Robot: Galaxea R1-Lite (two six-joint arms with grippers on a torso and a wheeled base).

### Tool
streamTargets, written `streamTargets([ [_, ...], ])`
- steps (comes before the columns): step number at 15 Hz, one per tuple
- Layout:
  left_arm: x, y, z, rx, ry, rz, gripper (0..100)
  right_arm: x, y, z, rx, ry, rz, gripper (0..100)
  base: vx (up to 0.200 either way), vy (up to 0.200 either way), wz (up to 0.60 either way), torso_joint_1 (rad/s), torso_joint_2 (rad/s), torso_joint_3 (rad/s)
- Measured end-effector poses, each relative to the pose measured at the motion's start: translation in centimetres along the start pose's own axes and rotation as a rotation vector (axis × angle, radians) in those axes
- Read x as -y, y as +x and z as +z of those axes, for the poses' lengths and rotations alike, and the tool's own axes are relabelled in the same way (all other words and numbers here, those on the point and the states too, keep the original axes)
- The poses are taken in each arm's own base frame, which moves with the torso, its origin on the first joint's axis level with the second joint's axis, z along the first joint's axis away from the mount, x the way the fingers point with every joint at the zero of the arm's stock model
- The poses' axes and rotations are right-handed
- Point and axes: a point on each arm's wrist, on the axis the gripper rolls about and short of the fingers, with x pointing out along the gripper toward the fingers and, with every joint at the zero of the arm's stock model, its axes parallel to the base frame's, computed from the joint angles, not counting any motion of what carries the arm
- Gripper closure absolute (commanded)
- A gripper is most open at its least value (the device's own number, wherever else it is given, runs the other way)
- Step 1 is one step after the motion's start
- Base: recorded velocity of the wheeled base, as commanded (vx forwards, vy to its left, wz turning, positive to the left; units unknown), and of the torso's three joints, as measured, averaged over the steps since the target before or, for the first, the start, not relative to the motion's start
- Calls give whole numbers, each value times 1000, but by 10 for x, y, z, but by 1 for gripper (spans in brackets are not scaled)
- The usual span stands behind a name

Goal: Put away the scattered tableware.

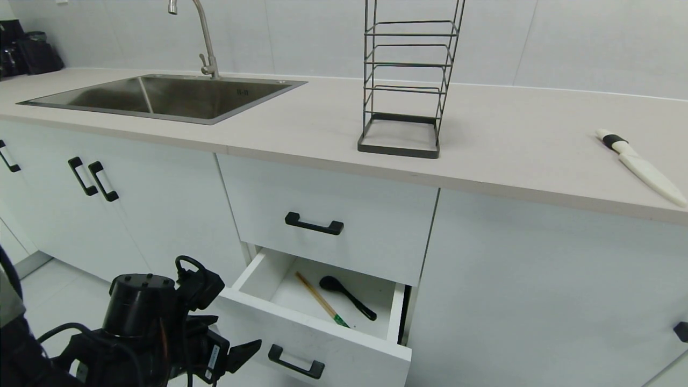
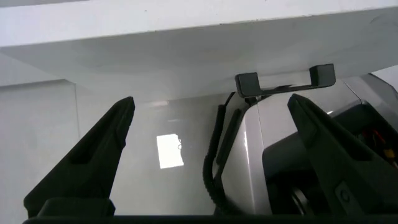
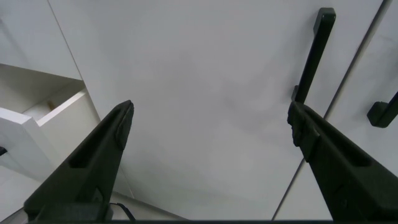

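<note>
While the lower drawer [image 1: 317, 344] is standing pulled out beneath the table [image 1: 510, 140], a pair of chopsticks [image 1: 321, 301] and a black spoon [image 1: 346, 296] are lying inside it side by side, so that part of the tidying is looking done. A white knife [image 1: 642, 167] is lying out on the table near its right end, well apart from the drawer, and it is probably the piece left to stow. The left gripper [image 2: 211, 102] is hanging low just beside the drawer front, its fingers spread apart and holding nothing, with a black handle [image 2: 285, 79] beyond them. The right gripper [image 3: 211, 109] is likewise gaping empty, facing a white cabinet door. The drawer's front wall is hiding the near part of its floor, so more pieces may be sitting there unseen, and the knife's tip is running to the frame's edge.
</note>
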Motion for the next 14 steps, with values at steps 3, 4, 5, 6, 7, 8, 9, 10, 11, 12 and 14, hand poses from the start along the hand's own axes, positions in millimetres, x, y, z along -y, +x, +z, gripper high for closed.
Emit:
streamTargets([
  [3, -4, 11, 7, 43, -10, 7, 0, 0, 0, 0, 0, 0, 0, 0, 0, 0, 0, 0, 0, 0],
  [4, -5, 14, 8, 45, -14, 8, 0, 0, 0, 0, 0, 0, 0, 0, 0, 0, 0, 0, 0, 0],
  [5, -6, 17, 9, 50, -14, 9, 0, 0, 0, 0, 0, 0, 0, 0, 0, 0, 0, 0, 0, 0],
  [6, -6, 19, 10, 52, -14, 9, 0, 0, 0, 0, 0, 0, 0, 0, 0, 0, 0, 0, 0, 0],
  [7, -7, 21, 12, 56, -15, 10, 0, 0, 0, 0, 0, 0, 0, 0, 0, 0, 0, 0, 0, 0],
  [8, -8, 24, 14, 63, -17, 12, 0, 0, 0, 0, 0, 0, 0, 0, 0, 0, 0, 0, 0, 0],
  [9, -10, 28, 17, 76, -20, 15, 0, 0, 0, 0, 0, 0, 0, 0, 0, 0, 0, 0, 0, 0],
  [10, -11, 31, 20, 92, -19, 19, 0, 0, 0, 0, 0, 0, 0, 0, 0, 0, 0, 0, 0, 0],
  [11, -12, 34, 24, 112, -17, 21, 0, 0, 0, 0, -1, 0, 0, 0, 0, 0, 0, 0, 0, 0],
  [12, -14, 36, 25, 115, -18, 23, 0, 0, 0, 0, -1, 0, 0, 0, 0, 0, 0, 0, 0, 0],
  [14, -15, 41, 29, 144, -27, 24, 0, 0, 0, 0, -1, 0, 0, 0, 0, 0, 0, 0, 0, 0],
])
